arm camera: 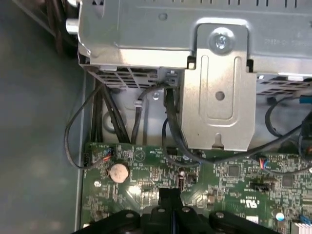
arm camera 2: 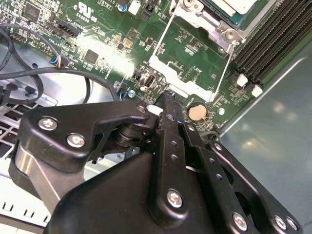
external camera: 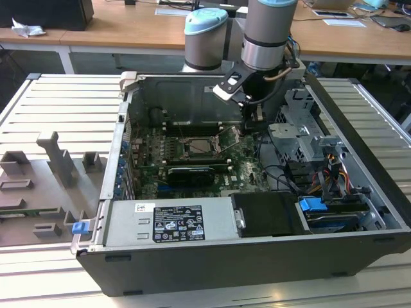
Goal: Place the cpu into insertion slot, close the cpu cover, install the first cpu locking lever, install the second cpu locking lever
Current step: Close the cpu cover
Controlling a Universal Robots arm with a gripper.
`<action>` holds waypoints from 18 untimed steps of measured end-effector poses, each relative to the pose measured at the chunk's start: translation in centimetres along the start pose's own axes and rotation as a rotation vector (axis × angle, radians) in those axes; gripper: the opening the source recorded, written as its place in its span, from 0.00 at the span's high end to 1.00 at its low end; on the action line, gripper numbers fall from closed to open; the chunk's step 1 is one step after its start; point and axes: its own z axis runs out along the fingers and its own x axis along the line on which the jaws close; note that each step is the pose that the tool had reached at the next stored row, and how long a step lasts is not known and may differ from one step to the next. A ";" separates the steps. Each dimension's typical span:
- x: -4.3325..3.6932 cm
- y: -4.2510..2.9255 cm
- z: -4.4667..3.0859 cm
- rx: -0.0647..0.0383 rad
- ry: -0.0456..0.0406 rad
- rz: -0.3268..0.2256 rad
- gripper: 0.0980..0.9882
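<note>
The cpu shows its silvery face inside the insertion slot on the green board; the exterior view has the slot mid-case. The cpu cover, a thin silvery frame with a cut-out centre, stands swung open beside the slot, also raised in the exterior view. My gripper is shut, its black fingertips together right at the cover's free edge. I cannot tell whether they pinch it. The exterior view has the gripper reaching down on the slot's right; the first wrist view shows its tips over the board.
Long black memory slots run beside the slot. A coin battery sits by the fingertips. A metal drive cage and black cables are close by. A black graphics card and a power supply fill the case front.
</note>
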 end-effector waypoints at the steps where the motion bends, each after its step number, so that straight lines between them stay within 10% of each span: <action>1: 0.00 0.01 0.02 0.001 -0.0002 0.000 0.99; 18: 0.13 -2.84 -0.06 0.010 0.0006 0.000 0.99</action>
